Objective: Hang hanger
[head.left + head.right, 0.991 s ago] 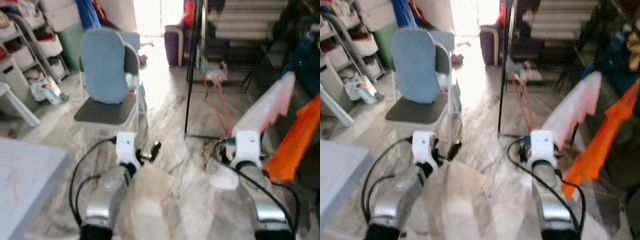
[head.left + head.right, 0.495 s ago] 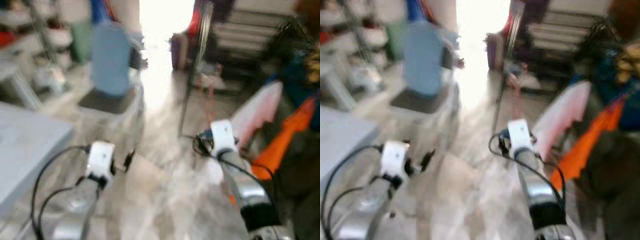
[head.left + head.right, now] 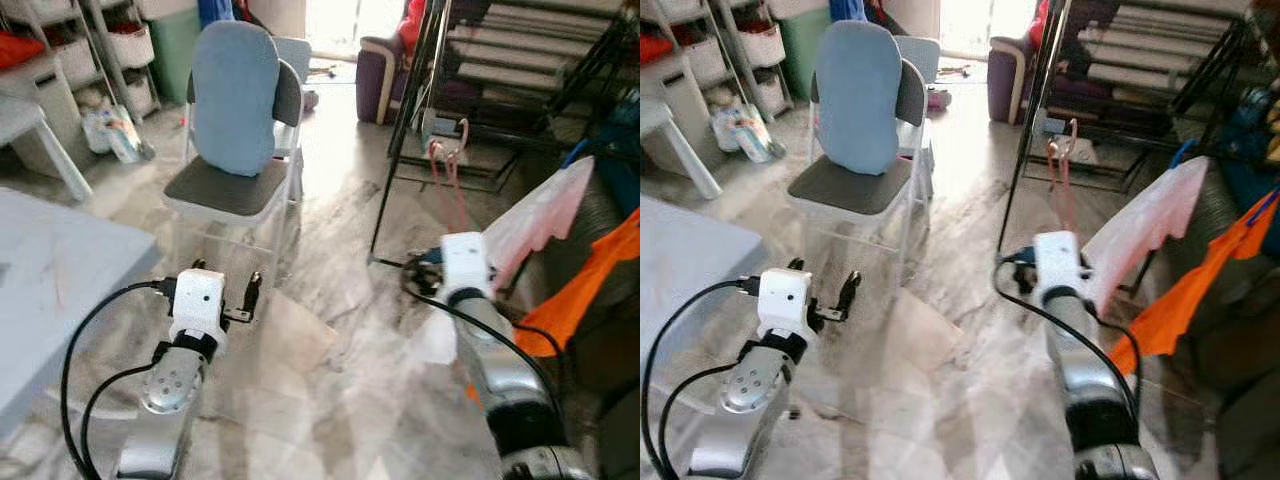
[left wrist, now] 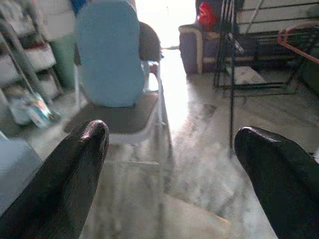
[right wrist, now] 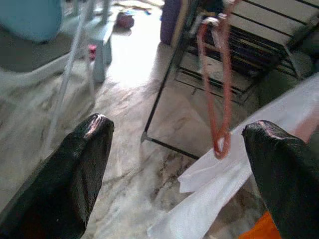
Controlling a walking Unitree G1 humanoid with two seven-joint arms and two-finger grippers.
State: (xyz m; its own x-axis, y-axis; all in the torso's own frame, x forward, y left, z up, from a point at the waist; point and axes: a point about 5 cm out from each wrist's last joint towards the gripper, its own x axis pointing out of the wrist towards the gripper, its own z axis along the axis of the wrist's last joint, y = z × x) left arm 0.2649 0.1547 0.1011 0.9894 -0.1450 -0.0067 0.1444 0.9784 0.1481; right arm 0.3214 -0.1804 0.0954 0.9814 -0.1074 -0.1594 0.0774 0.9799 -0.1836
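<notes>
Two grippers, one hanger; status of task: apparently close to done.

1. Hanger (image 5: 221, 142). Thin salmon-pink loop, narrow and long, seen nearly edge-on; material too blurred to name. Hangs by its top from the black rack (image 3: 404, 130), lower end dangling free just above the white cloth (image 3: 535, 220). Exact catch point at the top hard to make out, so seating on the rail cannot be confirmed.

2. Right gripper (image 5: 179, 127). Fingers spread wide, nothing between them. Sits near the hanger, apart from it and lower, pointed toward the rack.

3. Left gripper (image 4: 169, 137). Fingers spread likewise, empty. Held low over the marble floor (image 3: 330, 400), facing the chair with the blue backrest (image 3: 235, 100), well apart from the rack.

4. Surroundings. Orange garment (image 3: 590, 280) beside the white cloth, at the robot's right.

Judgement: hanging step looks complete, release made. Left to do, at most: check that the hook sits fast and draw the right arm clear.
</notes>
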